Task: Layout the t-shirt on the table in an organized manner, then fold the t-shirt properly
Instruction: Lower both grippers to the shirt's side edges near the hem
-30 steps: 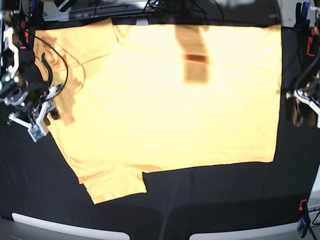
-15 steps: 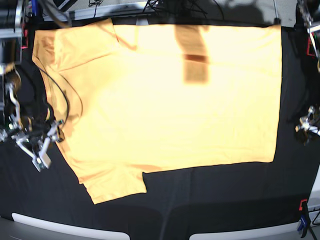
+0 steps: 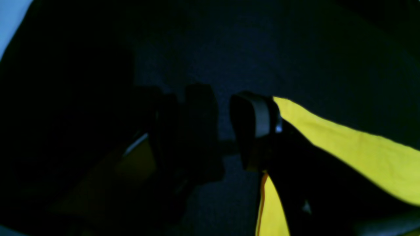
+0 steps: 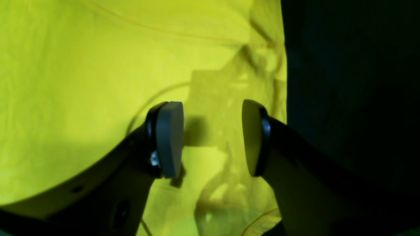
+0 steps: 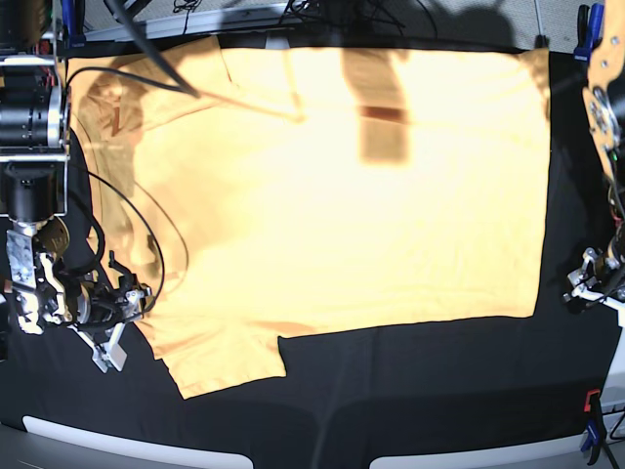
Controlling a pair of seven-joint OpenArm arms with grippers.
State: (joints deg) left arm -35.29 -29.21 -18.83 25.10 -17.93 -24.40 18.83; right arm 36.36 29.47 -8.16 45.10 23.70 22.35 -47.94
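Shirt spread flat: the plain peach short-sleeved cotton t-shirt [image 5: 332,195] covers most of the matte black cloth table [image 5: 410,391], one sleeve pointing at the near edge. The right gripper [image 4: 212,139] hangs over the shirt's sleeve-side edge, pads spread wide, nothing between them. The left gripper [image 3: 223,131] sits just off the shirt's opposite edge over bare black cloth, jaws apart, empty.

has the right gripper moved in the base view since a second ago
Yes. The right gripper has dropped down along the t-shirt's edge, toward the lower sleeve.
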